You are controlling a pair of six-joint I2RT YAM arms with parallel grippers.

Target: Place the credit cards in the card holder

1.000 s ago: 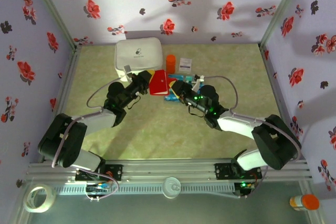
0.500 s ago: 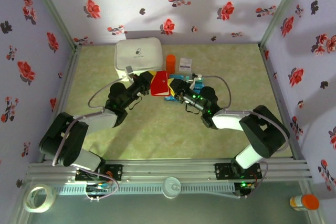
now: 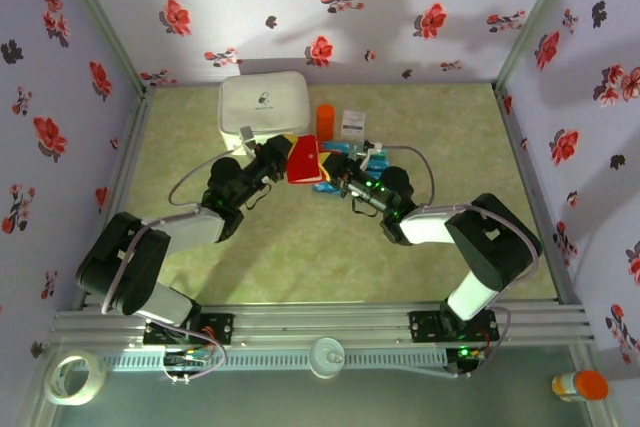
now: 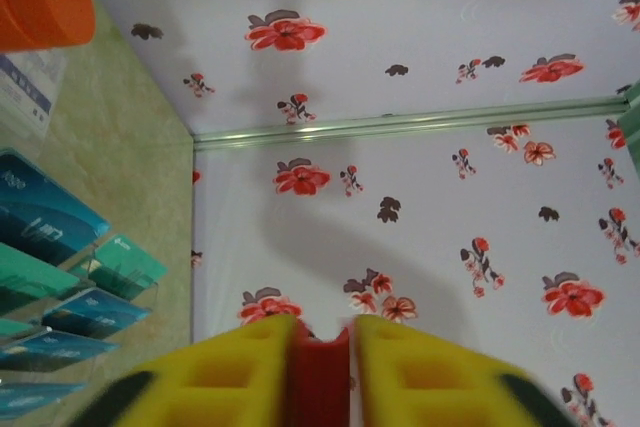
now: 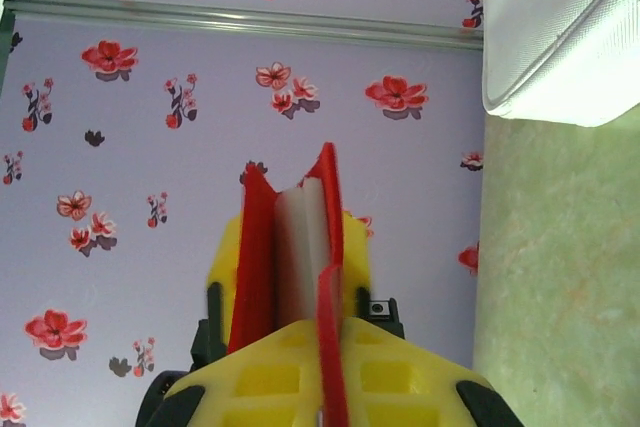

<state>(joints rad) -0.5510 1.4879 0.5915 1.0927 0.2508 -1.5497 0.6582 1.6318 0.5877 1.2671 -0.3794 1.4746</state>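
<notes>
We see the red holder at the mid-rear of the bench, gripped between both arms. The left hand is clamped on one edge. The right hand is pinched tight on one flap, with pale pockets showing. The cards lie on the bench just beside the holder.

Right arm: the elbow pulls in from the 4 o'clock side of the mat toward centre, and the forearm now lies closer to the 3–9 line.

Right gripper creeps toward 10 o'clock, up against the card holder. Its jaws go from parted to clamped on one red flap.

Left gripper shifts a touch toward 1 o'clock. Its jaws ease slightly, with the red holder pinched between them.
</notes>
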